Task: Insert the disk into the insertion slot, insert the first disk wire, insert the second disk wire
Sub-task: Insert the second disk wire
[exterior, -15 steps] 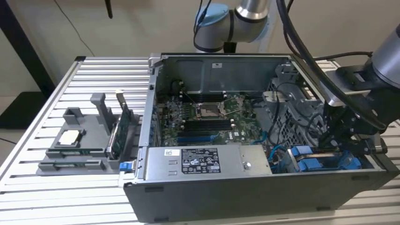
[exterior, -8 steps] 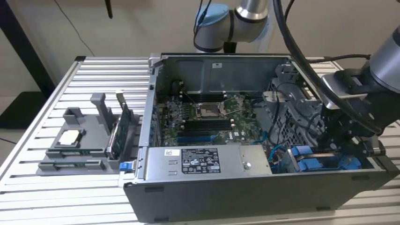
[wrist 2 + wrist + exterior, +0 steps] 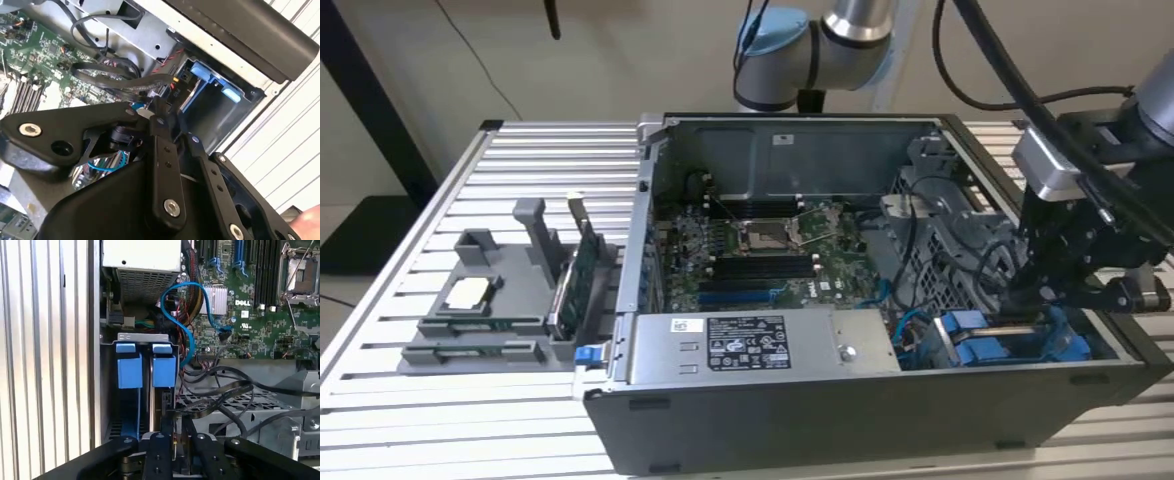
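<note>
The disk (image 3: 164, 371), in its bright blue carrier, stands on edge in the insertion slot (image 3: 145, 336) of the dark grey drive cage, next to another blue-framed drive (image 3: 129, 371). My gripper (image 3: 177, 417) reaches down into the cage from above and is part open near the disk's rear end. In the exterior view the gripper (image 3: 1017, 318) is at the open case's front right corner, between the blue carrier parts (image 3: 970, 340). In the second wrist view the gripper (image 3: 170, 117) sits close to a bundle of black wires (image 3: 125, 82), with a blue carrier (image 3: 207, 75) and a bay wall (image 3: 215, 112) beyond.
Loose black cables (image 3: 220, 390) and a blue data cable (image 3: 186, 315) cross between the cage and the motherboard (image 3: 761, 250). The power supply (image 3: 747, 345) fills the case's front left part. At the exterior view's left a grey holder (image 3: 480, 330) carries green circuit cards (image 3: 574, 285).
</note>
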`<state>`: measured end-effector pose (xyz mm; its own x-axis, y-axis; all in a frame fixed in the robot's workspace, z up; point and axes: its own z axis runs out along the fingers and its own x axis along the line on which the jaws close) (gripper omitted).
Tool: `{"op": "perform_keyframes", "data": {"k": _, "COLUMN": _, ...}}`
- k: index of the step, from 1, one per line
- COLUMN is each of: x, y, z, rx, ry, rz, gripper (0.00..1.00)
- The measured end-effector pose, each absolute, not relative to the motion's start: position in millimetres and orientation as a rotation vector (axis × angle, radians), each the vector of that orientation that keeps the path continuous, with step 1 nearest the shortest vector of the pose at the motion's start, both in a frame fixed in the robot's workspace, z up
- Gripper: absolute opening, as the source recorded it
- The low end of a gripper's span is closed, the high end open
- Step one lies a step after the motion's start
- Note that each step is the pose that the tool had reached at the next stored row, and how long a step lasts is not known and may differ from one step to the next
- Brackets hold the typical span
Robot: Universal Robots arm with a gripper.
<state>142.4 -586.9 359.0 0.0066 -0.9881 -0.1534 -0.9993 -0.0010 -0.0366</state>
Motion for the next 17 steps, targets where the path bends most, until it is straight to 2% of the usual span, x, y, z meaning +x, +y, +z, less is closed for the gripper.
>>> {"op": "perform_keyframes", "data": {"k": 9, "x": 142.4, "y": -586.9, "z": 378.7, "rx": -2.126, "ry": 2.122, "rz": 0.125, "gripper": 0.24}}
{"op": "perform_keyframes", "data": {"k": 17, "x": 142.4, "y": -586.9, "z": 381.1, "rx": -2.126, "ry": 2.122, "rz": 0.125, "gripper": 0.24}}
